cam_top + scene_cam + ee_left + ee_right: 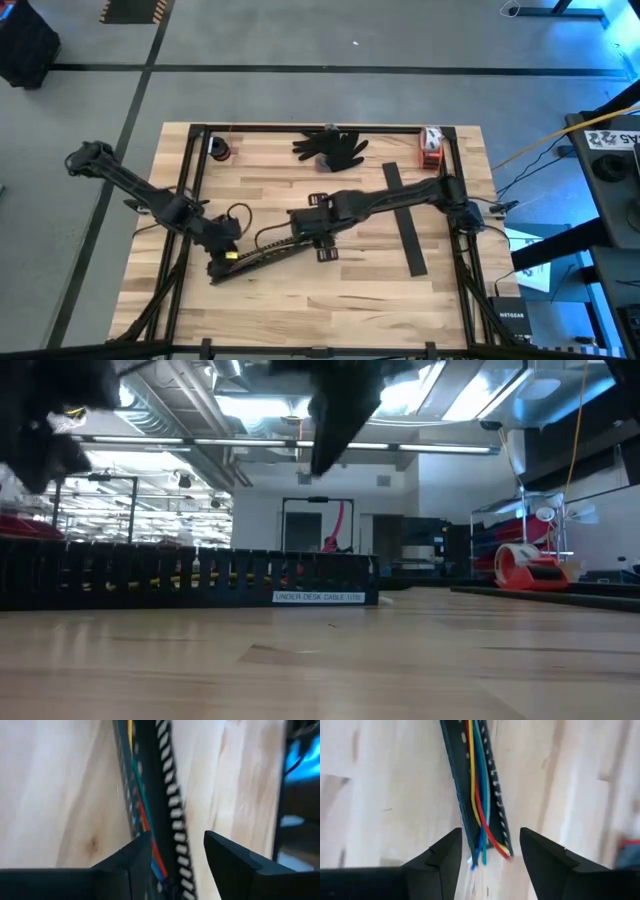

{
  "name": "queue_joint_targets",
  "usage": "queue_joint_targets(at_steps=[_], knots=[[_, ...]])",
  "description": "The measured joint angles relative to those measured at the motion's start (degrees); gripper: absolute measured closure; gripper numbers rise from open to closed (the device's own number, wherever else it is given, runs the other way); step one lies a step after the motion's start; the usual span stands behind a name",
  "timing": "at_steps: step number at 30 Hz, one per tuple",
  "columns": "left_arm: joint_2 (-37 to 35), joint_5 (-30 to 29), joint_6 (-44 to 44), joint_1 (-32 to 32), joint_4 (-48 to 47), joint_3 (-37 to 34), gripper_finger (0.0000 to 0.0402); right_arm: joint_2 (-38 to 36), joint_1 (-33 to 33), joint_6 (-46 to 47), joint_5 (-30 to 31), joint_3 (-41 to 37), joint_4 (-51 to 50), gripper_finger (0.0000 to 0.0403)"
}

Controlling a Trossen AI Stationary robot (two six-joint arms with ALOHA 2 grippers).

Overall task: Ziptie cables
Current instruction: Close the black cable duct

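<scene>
We see a pale wooden table [330,290], its planks smooth with a soft sheen. On it lies the black slotted channel [457,780], matt plastic with a toothed edge. Inside it run the cables [477,790], glossy plastic-coated wires in yellow, red, teal and blue. Beyond the channel, a black cloth-like glove [332,147] looks soft and matt. The table's frame [300,127] reads as dark metal.

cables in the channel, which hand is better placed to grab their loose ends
Right, probably. The right hand hangs open directly over the free tips of the cables at the channel end; the left hand straddles the channel elsewhere.
</scene>
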Motion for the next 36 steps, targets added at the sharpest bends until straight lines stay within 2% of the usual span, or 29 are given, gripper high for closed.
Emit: queue_joint_targets(at_steps=[6, 10, 12, 16, 20, 24, 28, 32, 36], knots=[[-5.28, -7.27, -0.13, 0.18, -0.09, 2.64, 0.0237, -9.91, 0.0, 3.76, -0.09, -7.55, -0.43, 0.021], [-6.96, -16.47, 2.09, 1.64, 0.91, 5.09, 0.0243, -18.67, 0.02, 9.88, 0.39, -18.26, 1.16, 0.021], [-6.99, -19.2, 4.83, 3.02, 2.85, 5.82, 0.0245, -23.17, 0.04, 13.65, 1.78, -24.93, 2.54, 0.021], [-6.36, -19.68, 10.1, 6.79, 10.58, 6.01, 0.0247, -32.74, 0.0, 23.13, 8.35, -38.04, 5.48, 0.021], [-5.26, -19.72, 10.29, 10.71, 13.41, 6.01, 0.0247, -39.94, -2.04, 36.62, 15.33, -48.76, 6.12, 0.0206], [-4.32, -18.89, 8.87, 14.81, 13.75, 6.01, 0.0247, -45.63, -9.66, 42.12, 15.32, -57.9, 8.62, 0.0177], [-3.85, -17.25, 7.69, 19.52, 13.71, 6.01, 0.0247, -48.52, -21.57, 42.07, 12.03, -65.8, 14.94, 0.0132], [-3.63, -16.51, 6.75, 23.47, 13.59, 6.01, 0.0247, -48.76, -31.97, 38.61, 10.27, -73.86, 23.16, 0.0096], [-3.62, -16.48, 6.08, 26.01, 13.62, 6.01, 0.0247, -48.76, -37.23, 33.33, 8.42, -78.98, 36.64, 0.0082]])
